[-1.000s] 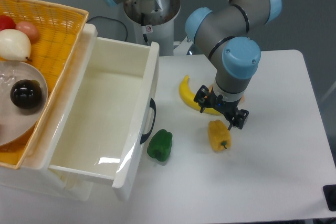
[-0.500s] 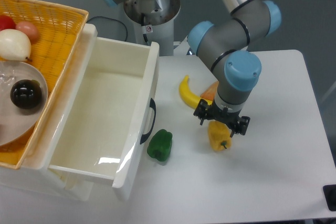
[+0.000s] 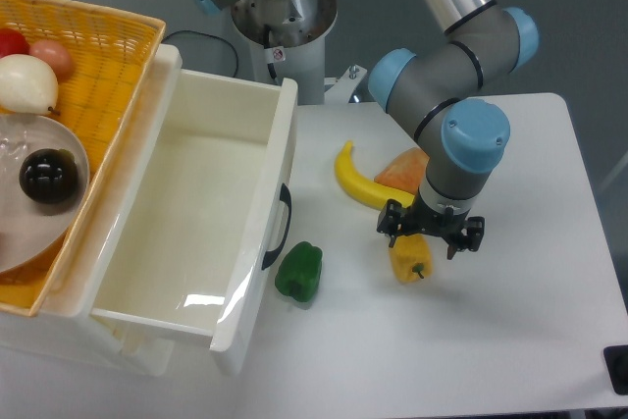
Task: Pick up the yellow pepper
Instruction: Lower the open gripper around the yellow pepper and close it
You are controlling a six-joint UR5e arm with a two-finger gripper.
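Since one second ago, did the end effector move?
Yes. The end effector went down and right in the picture, away from the banana, and is now over the yellow pepper.

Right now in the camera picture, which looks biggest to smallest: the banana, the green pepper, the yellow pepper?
1. banana, though the arm hides its end.
2. green pepper and yellow pepper look about alike; the gripper partly covers the yellow one, so no ranking.

Gripper (image 3: 432, 234): directly above yellow pepper (image 3: 409, 257), fingers spread to either side of it | banana (image 3: 353, 182): just behind pepper, beside an orange item (image 3: 402, 169) | green pepper (image 3: 299, 271): near open white drawer (image 3: 257, 213) | table (image 3: 530, 321): white
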